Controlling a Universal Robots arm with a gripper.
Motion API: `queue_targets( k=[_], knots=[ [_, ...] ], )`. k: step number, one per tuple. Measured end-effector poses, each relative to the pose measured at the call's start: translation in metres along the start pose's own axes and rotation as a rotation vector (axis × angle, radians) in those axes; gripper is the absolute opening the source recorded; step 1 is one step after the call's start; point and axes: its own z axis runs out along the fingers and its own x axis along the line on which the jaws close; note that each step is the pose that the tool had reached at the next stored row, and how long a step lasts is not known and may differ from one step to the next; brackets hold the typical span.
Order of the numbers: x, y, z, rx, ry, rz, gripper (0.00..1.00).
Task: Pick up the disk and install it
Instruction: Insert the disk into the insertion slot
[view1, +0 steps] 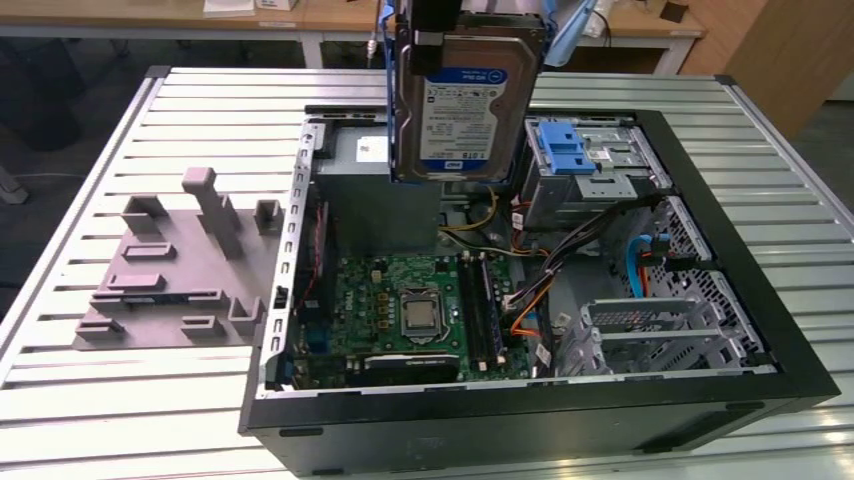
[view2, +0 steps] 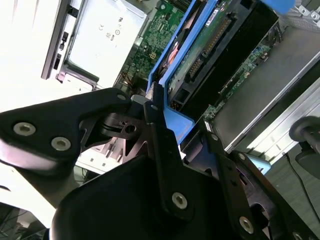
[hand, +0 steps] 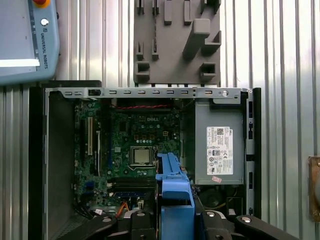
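You are holding the disk (view1: 467, 105) in the gripper (view1: 434, 30), which is clamping tight on the blue handle (view2: 175, 122). The disk is hanging upright straight below the tool, touching nothing, over the open case (view1: 534, 405). The cage (view1: 581, 150) is sitting lower than the tool and off to one side, apart from the disk. Judgement: pick-up is done, you are carrying, installing is not yet done. Seating is calling for rails squared to the cage mouth and cables (view1: 587, 235) kept clear

The gripper (view2: 177, 120) clamps the disk (view2: 207, 47) by its blue handle, with the green motherboard (view2: 161, 27) beyond.
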Motion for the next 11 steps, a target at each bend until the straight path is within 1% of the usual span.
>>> queue_targets(
  k=[8,11],
  knots=[
    [0.005,-0.0001,-0.0001,0.0,0.0,0.0,0.36],
    [0.008,-0.0002,-0.0001,0.0,0.0,0.0,0.36]
  ],
)
